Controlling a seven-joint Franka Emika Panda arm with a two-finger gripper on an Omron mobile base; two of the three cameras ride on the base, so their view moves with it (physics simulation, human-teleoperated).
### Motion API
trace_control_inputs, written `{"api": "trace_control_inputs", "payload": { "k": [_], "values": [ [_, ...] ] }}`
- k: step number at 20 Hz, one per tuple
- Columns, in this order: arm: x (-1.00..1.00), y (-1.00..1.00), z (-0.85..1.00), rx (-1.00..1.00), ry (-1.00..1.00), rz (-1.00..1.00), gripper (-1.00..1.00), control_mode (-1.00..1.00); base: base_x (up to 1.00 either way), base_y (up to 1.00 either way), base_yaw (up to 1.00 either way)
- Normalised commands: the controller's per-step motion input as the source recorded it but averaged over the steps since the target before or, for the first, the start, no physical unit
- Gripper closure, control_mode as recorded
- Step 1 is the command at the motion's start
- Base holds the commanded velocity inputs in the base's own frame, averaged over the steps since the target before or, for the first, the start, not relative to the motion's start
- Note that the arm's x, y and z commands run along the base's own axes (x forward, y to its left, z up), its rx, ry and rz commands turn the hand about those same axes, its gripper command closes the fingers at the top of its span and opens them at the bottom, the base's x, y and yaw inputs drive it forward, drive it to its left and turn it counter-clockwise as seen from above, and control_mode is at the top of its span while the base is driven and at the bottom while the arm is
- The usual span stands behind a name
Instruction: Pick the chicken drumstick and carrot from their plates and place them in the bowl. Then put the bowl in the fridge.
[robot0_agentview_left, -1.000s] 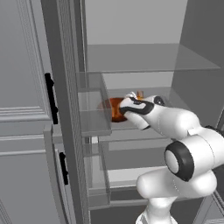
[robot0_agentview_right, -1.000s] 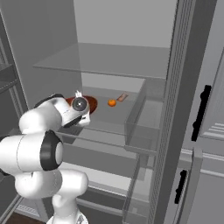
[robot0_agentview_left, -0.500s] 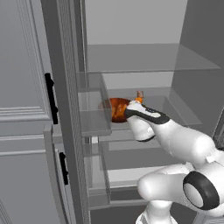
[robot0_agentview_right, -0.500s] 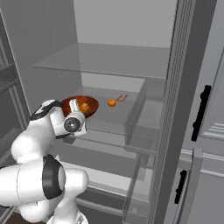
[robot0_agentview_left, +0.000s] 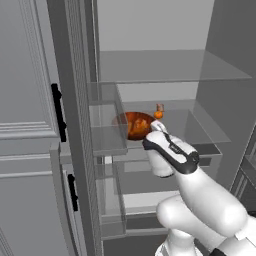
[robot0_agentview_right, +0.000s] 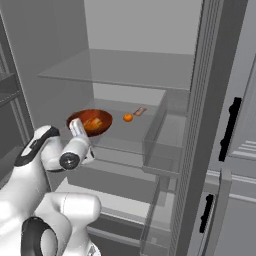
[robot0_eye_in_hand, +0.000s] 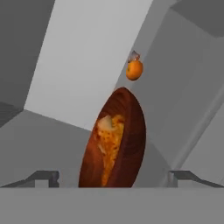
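Note:
The glossy reddish-brown bowl (robot0_agentview_left: 134, 124) (robot0_agentview_right: 90, 122) stands on a glass shelf inside the open fridge (robot0_agentview_left: 150, 30). An orange-gold heap (robot0_eye_in_hand: 109, 140) lies in the bowl. I cannot tell the chicken drumstick from the carrot within it. My gripper (robot0_agentview_left: 154, 128) (robot0_agentview_right: 77, 128) hovers just in front of the bowl, open, with nothing between its fingers. In the hand view the bowl (robot0_eye_in_hand: 127, 131) sits between the spread fingertips (robot0_eye_in_hand: 43, 177), untouched. The plates are out of view.
A small round orange fruit (robot0_agentview_left: 158, 114) (robot0_agentview_right: 128, 117) (robot0_eye_in_hand: 134, 70) and a small reddish item (robot0_agentview_right: 140, 111) lie on the same shelf behind the bowl. A glass shelf (robot0_agentview_left: 165, 67) hangs above. The door bins (robot0_agentview_right: 160, 135) and black bar handles (robot0_agentview_left: 59, 112) (robot0_agentview_right: 230, 127) flank the opening.
The hand has drawn back from the bowl toward the base and its jaws have spread a little wider. The bowl stays on the shelf.

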Motion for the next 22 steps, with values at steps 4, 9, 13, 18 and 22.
{"api": "trace_control_inputs", "payload": {
  "k": [4,9,13,18,22],
  "values": [
    [-0.51,-0.45,1.00,-0.10,0.16,0.00,-1.00,-1.00,0.00,0.00,0.00],
    [-0.56,-0.64,1.00,-0.08,0.18,0.00,-1.00,-1.00,0.00,0.00,0.00],
    [-0.48,-0.63,1.00,-0.09,0.09,0.00,-1.00,-1.00,0.00,0.00,0.00],
    [-0.75,-0.59,1.00,-0.12,0.17,0.01,-1.00,-1.00,0.00,0.00,0.00],
    [-1.00,-0.40,1.00,-0.27,0.49,0.03,-1.00,-1.00,0.00,0.00,0.00]
  ]
}}
